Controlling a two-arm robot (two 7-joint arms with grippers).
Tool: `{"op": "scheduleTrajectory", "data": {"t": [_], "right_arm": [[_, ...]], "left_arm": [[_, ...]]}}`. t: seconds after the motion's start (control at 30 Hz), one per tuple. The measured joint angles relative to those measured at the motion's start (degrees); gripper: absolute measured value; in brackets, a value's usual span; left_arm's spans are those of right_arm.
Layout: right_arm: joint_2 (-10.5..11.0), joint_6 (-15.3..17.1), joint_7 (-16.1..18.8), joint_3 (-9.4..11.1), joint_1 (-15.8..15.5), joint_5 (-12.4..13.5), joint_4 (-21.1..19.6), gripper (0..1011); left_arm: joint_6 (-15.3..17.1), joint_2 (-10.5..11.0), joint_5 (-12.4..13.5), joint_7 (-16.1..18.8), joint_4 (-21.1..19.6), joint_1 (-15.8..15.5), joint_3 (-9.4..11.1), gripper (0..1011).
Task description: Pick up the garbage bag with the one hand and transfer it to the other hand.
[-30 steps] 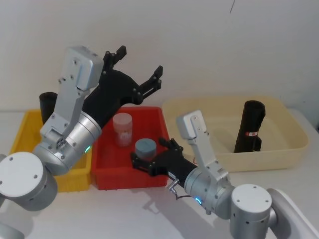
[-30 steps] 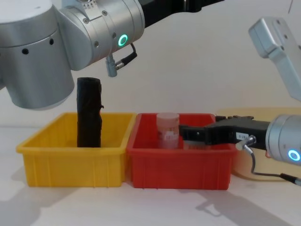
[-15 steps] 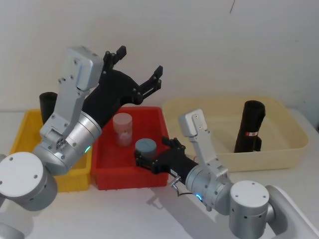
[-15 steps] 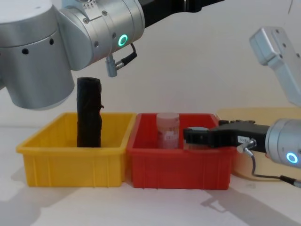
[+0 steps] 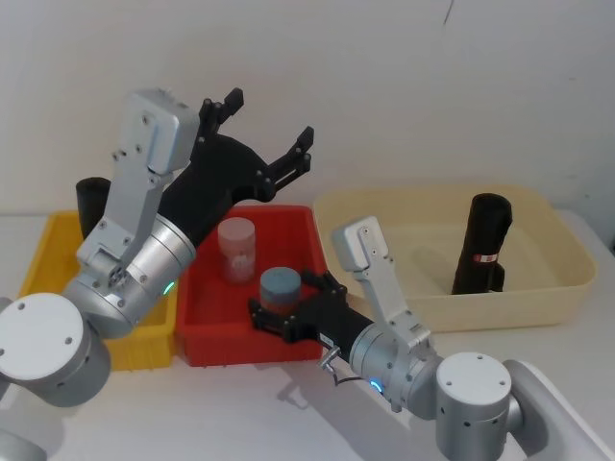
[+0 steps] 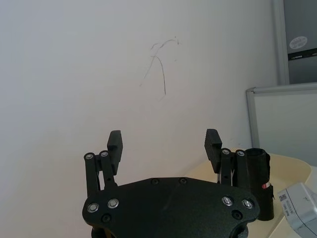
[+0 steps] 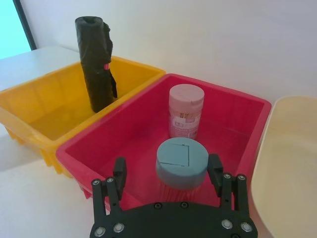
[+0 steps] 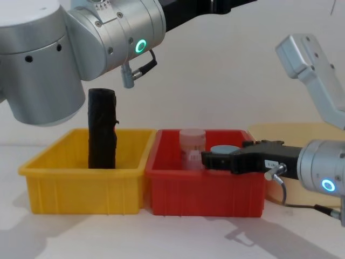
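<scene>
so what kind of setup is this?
Looks like a lab test bench, not a home: a white table against a bare wall, sorting bins in a row (yellow bin, red bin, beige tub), and a whiteboard behind.

head above, chest level, red bin (image 5: 207, 336) shared

The garbage bag (image 5: 480, 240), a tall black roll with a narrow red-and-white label band low on its side, stands upright in the beige basin (image 5: 553, 226), untouched. The left hand (image 5: 269, 120), black and forked on a green-ringed wrist, is raised before the wall, fingers spread, empty. The right hand (image 5: 293, 300), black, sits low over the red bin (image 5: 221, 341), fingers apart.
</scene>
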Motion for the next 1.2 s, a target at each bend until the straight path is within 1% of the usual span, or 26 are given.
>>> {"op": "scheduleTrajectory", "data": {"t": [0.27,0.73,1.03,1.1,1.2], "right_arm": [[-0.01,-0.24,-0.28,-0.29,0.26,0.1,0.26,1000],[-0.6,-0.5,-1.08,-0.28,1.36,0.13,1.95,1000],[-1.3,0.22,-1.58,-0.48,2.3,-0.64,3.27,1000],[-1.37,0.34,-1.67,-0.5,2.43,-0.77,3.42,984],[-1.52,0.69,-1.82,-0.6,2.68,-1.17,3.71,927]], "left_arm": [[0.0,0.0,0.0,0.0,0.0,0.0,0.0,1001],[0.0,0.0,0.0,0.0,0.0,0.0,0.0,1001],[0.0,0.0,0.0,0.0,0.0,0.0,0.0,1001],[0.0,0.0,0.0,0.0,0.0,0.0,0.0,1001],[0.0,0.0,0.0,0.0,0.0,-0.01,0.0,1001]]}}
